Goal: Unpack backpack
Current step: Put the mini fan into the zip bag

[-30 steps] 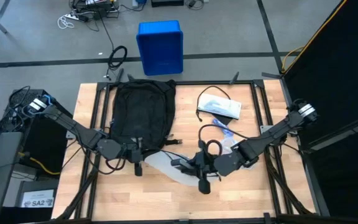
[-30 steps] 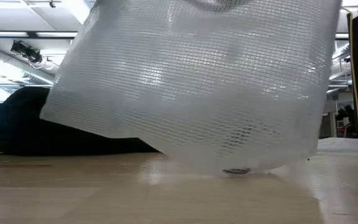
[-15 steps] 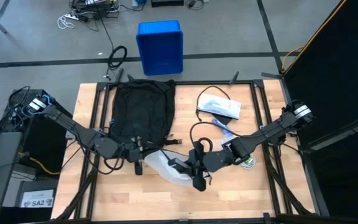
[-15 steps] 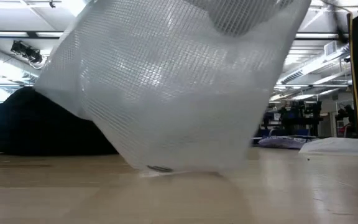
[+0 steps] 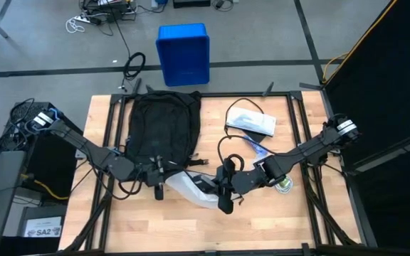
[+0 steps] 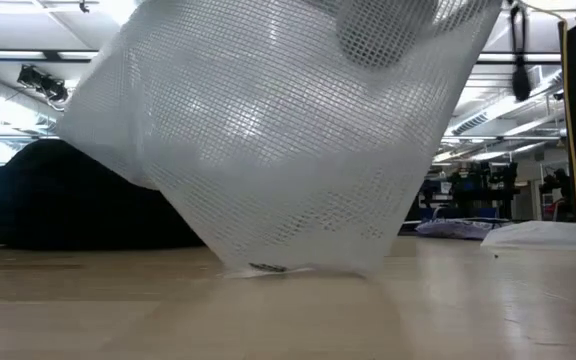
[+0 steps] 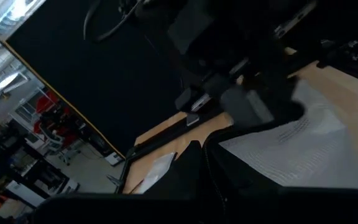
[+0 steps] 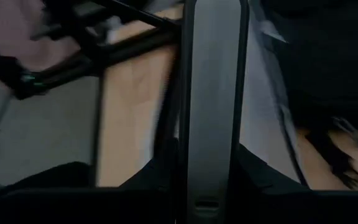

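Right gripper (image 5: pixel 208 190) fingers pinching a white mesh bag (image 5: pixel 191 189) lifted off the wooden surface (image 5: pixel 262 227), left gripper (image 5: pixel 159 171) fingers shut on its other end in front of the black backpack (image 5: pixel 162 128), which lies flat on the left half.

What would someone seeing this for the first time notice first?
A translucent white mesh pouch fills the low view, pinched by the right gripper at the table's front middle. Behind it lies the large black fabric backpack, with the left gripper shut on the pouch's other end.
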Action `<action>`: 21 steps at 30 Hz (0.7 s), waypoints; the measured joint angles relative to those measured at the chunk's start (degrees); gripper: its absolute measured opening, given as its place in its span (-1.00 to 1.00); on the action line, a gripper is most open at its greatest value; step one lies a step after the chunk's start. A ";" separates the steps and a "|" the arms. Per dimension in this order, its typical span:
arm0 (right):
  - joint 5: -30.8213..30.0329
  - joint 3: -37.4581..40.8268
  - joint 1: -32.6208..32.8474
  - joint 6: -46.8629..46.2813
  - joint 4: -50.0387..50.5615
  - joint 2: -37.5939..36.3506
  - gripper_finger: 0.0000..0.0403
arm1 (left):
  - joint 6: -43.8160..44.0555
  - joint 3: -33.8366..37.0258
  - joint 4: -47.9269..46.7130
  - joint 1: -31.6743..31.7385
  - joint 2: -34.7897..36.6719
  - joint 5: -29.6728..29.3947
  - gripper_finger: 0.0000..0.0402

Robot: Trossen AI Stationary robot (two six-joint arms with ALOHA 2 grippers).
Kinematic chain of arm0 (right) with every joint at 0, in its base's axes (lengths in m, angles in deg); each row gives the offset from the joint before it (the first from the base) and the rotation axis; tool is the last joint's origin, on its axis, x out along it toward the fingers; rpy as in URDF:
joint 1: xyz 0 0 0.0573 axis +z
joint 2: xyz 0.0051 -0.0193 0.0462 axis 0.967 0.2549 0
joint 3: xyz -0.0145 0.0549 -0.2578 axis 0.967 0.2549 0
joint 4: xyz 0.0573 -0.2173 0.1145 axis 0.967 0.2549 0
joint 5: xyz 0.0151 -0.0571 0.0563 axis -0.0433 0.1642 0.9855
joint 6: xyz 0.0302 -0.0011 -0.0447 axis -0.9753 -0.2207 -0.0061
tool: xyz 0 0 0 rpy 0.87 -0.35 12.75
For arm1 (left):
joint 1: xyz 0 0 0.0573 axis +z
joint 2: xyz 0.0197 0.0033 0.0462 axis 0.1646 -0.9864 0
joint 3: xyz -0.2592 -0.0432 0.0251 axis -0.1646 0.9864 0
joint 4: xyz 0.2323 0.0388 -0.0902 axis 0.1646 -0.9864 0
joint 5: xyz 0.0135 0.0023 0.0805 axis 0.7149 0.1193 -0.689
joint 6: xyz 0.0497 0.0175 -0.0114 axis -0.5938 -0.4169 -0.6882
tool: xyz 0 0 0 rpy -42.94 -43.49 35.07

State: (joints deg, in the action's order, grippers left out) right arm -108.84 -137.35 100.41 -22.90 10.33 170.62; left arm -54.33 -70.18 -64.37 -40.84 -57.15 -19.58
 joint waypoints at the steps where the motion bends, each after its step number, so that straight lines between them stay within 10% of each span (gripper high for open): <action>1: -0.75 0.00 -0.26 -0.53 1.49 0.00 -0.69 | -0.31 0.00 0.26 -0.20 0.00 0.00 -1.00; 21: -1.54 -2.84 -4.46 -2.85 22.00 -0.09 -0.69 | 5.08 2.82 5.07 -0.68 0.04 -3.88 -1.00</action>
State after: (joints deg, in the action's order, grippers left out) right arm -110.37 -140.19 95.95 -25.75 32.33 170.54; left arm -49.25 -67.36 -59.30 -41.53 -57.10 -23.46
